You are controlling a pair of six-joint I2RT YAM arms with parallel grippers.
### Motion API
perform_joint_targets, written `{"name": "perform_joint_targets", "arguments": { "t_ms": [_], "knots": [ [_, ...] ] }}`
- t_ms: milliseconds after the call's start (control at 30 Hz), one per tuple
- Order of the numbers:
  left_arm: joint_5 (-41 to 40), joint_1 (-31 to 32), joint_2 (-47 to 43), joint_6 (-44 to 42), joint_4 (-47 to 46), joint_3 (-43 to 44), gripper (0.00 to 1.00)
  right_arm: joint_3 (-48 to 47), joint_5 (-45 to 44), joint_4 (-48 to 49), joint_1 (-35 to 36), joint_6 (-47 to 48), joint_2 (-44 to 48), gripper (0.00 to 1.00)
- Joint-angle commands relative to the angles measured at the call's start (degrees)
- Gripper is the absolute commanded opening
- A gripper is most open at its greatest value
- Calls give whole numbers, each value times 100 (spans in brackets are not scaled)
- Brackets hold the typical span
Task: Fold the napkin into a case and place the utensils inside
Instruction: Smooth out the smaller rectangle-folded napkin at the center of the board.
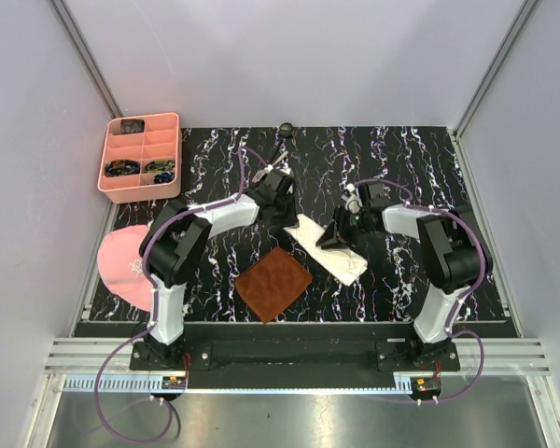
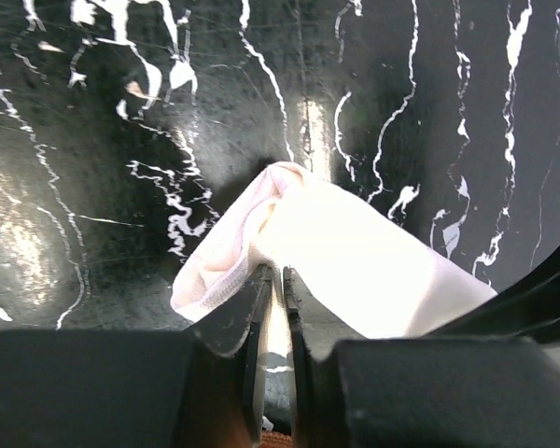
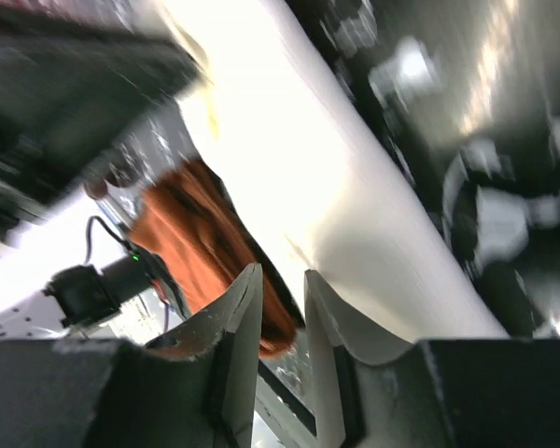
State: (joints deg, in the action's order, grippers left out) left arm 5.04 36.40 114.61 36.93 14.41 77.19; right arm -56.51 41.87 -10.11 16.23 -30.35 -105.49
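Napkin (image 1: 331, 247) lies folded into a narrow strip on worktop (image 1: 411, 159), just beside brown mat (image 1: 273, 283). Left gripper (image 2: 278, 280) jaws clamp its far end, likely holding the fold. Right gripper (image 3: 282, 280) is at its middle, its jaws partly shut.

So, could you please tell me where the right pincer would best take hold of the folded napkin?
Probably its free near-right end, approached from the right with the right pincer across the strip. The napkin lies as a narrow diagonal band; the left pincer is at the far-left end, and the brown mat crowds the near-left side.
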Motion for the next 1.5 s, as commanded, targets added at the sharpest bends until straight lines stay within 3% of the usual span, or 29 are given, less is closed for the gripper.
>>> {"name": "perform_joint_targets", "arguments": {
  "t_ms": [0, 133, 267, 333, 400, 633, 800, 900, 1033, 1267, 1367, 1467],
  "knots": [
    [129, 86, 27, -54, -158, 103, 18, 684, -144, 428, 117, -31, 486, 33],
    [24, 218, -175, -159, -18, 296, 32, 949, -214, 677, 126, -138, 573, 33],
    [85, 306, -630, -282, 421, 438, 57, 827, -486, 73, 126, 55, 1100, 33],
    [-20, 324, -807, -335, 509, 289, 62, 756, -688, -183, 117, 169, 1486, 35],
    [-64, 315, -966, -361, 545, 157, 60, 764, -828, -395, 100, 178, 1846, 38],
    [-196, 271, -686, -414, 738, 217, 20, 949, -987, -562, -181, 161, 2191, 41],
    [-179, 253, -334, -406, 800, 420, 8, 1230, -1155, -545, -217, 196, 2191, 38],
    [-30, 253, -18, -344, 695, 516, 3, 1755, -1032, -326, -217, 30, 2200, 30],
    [-12, 262, 518, -318, 589, 736, 0, 2363, -917, 376, -217, -322, 2243, 27],
    [-64, 253, 809, -388, 773, 1571, 0, 2531, -1049, 536, -217, -323, 2191, 26],
    [-187, 253, 450, -484, 826, 1431, 9, 2452, -1093, 300, -208, -244, 2550, 27],
    [-266, 306, -104, -581, 826, 1098, 32, 2154, -1312, -376, -217, 46, 2954, 28]
  ]
}}
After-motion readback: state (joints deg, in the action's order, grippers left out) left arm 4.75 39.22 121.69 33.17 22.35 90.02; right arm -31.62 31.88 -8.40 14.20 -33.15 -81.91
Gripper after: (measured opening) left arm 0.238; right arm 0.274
